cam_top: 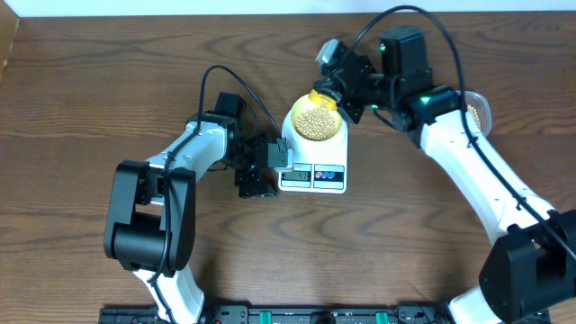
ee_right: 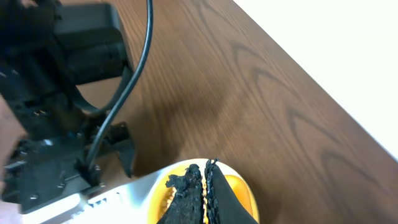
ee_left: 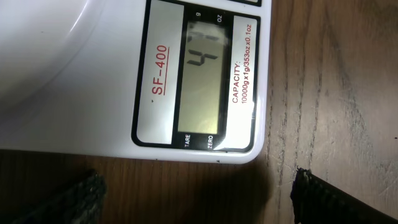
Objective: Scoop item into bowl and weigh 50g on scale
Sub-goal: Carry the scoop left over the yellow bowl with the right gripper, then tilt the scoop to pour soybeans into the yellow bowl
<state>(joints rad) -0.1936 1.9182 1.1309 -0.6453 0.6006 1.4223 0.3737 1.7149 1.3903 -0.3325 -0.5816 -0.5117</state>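
The white scale [cam_top: 313, 166] sits mid-table, and the pale bowl [cam_top: 316, 120] on it is heaped with tan beans [cam_top: 316, 117]. Over the bowl's far rim, my right gripper [cam_top: 331, 93] is shut on a yellow scoop [cam_top: 321, 97]. In the right wrist view the black fingers [ee_right: 186, 196] press together over the yellow scoop [ee_right: 239, 190]. My left gripper [cam_top: 261, 169] stands open beside the scale's display end, holding nothing. The left wrist view looks at the scale's LCD [ee_left: 202, 81]; its digits are faint. The fingertips [ee_left: 84, 198] stand wide apart over bare wood.
A clear tub of beans [cam_top: 478, 110] sits at the far right, partly hidden by the right arm. The left arm's black wrist and cable [ee_right: 56, 112] lie close to the scale's left side. The table's far edge runs just behind the right gripper.
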